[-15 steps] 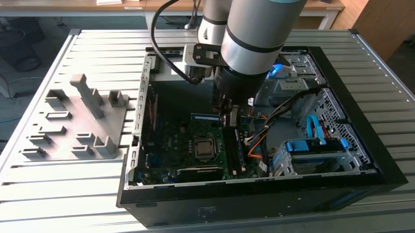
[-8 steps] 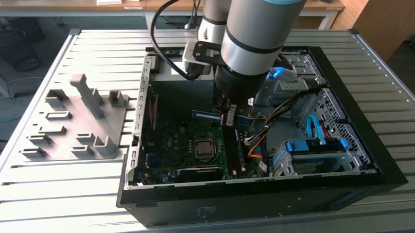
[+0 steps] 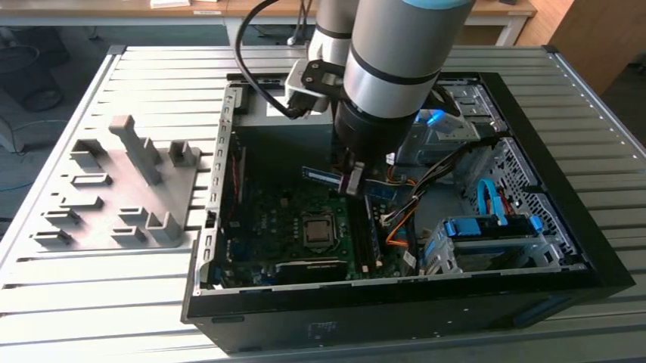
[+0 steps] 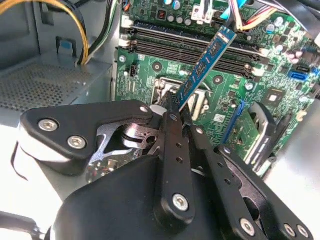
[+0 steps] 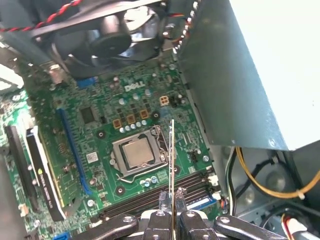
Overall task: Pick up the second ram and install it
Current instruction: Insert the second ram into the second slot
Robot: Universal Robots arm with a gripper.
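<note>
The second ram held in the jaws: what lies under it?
Under the second ram lie the green motherboard, its black slot strips and the silver processor chip beside them. The jaws hide the board below the gripped end.

**Arm Over the Open Case**

The arm (image 3: 389, 68) reached into the open computer case (image 3: 404, 310), which lay on a slatted metal table (image 3: 101, 302). Its gripper (image 3: 352, 186) clasped the second ram (image 3: 321, 175) (blue-and-white label showing) above the green motherboard (image 3: 268, 215), clear of the square processor chip (image 3: 316, 228). A grey rack (image 3: 121, 189) sat beside the case at the exterior view's left.
</note>
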